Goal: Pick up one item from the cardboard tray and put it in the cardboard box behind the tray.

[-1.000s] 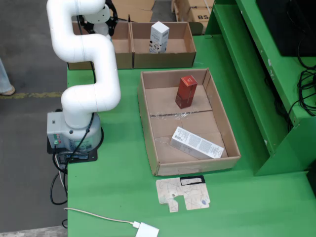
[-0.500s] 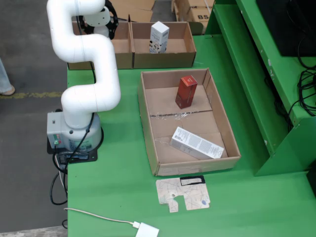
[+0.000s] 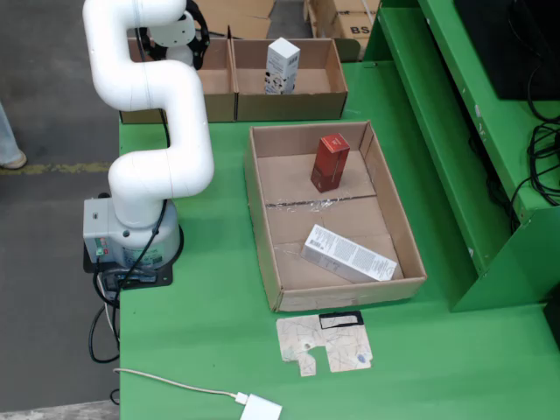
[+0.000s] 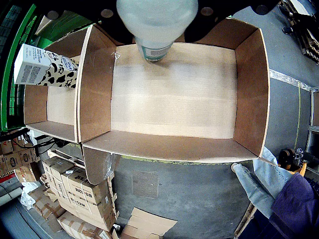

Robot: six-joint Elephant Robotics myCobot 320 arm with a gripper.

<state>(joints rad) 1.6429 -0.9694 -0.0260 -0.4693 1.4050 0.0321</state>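
The cardboard tray (image 3: 262, 188) holds an upright red box (image 3: 330, 162) and a white box (image 3: 348, 254) lying flat. Behind it stand two cardboard boxes; the right one (image 3: 332, 83) holds a white cow-print carton (image 3: 282, 66). My gripper (image 3: 185, 37) is over the left box (image 3: 219, 101), mostly hidden by the arm. In the wrist view the gripper (image 4: 157, 12) holds a pale bottle (image 4: 155, 25) hanging above the bare floor of that box (image 4: 249, 89). The carton (image 4: 45, 67) stands in the neighbouring box on the left.
A torn cardboard scrap (image 3: 324, 343) and a white adapter with cable (image 3: 261, 408) lie on the green table in front of the tray. A green shelf frame (image 3: 455, 131) rises on the right. A person (image 4: 279, 194) and stacked cartons (image 4: 75, 194) are beyond the boxes.
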